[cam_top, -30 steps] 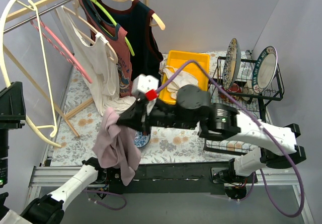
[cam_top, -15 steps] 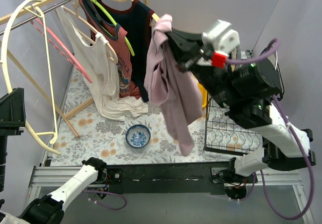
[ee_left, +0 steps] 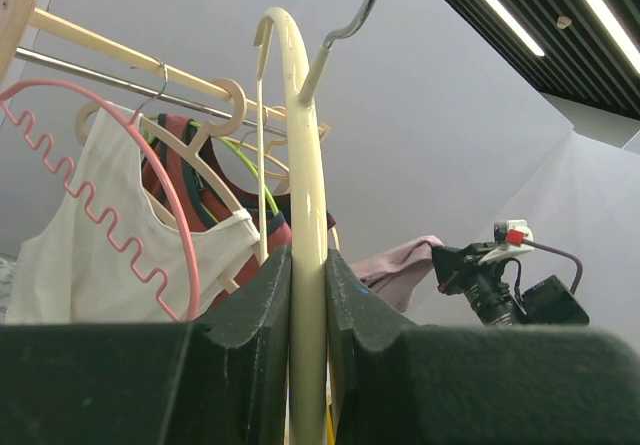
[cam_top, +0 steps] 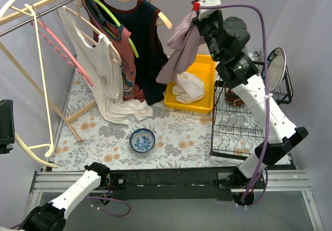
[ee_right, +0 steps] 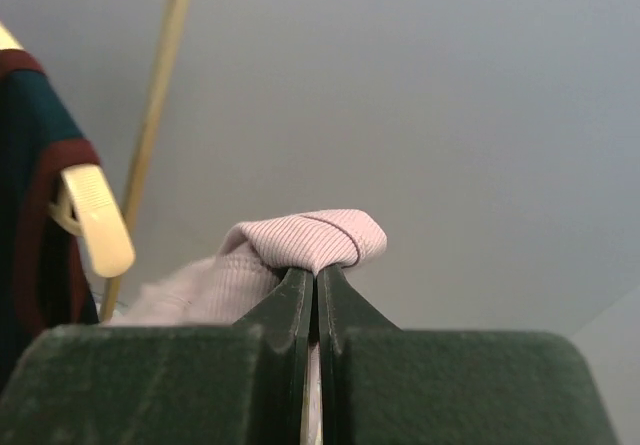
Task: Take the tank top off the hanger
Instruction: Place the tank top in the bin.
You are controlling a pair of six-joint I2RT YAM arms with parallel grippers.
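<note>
The pink tank top hangs off the hanger at my one o'clock, above the yellow bin, pinched tight in the right gripper. My left gripper clamps the bare cream hanger at nine o'clock.

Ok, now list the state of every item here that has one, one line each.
pink tank top: off the hanger, dangling above the yellow bin
right gripper: shut on the pink tank top
cream hanger: bare
left gripper: shut on the cream hanger
white tank top: hung on a hanger
dark tank top: hung on a hanger
pink hanger: bare
yellow bin: holding white cloth
bowl: upright
</note>
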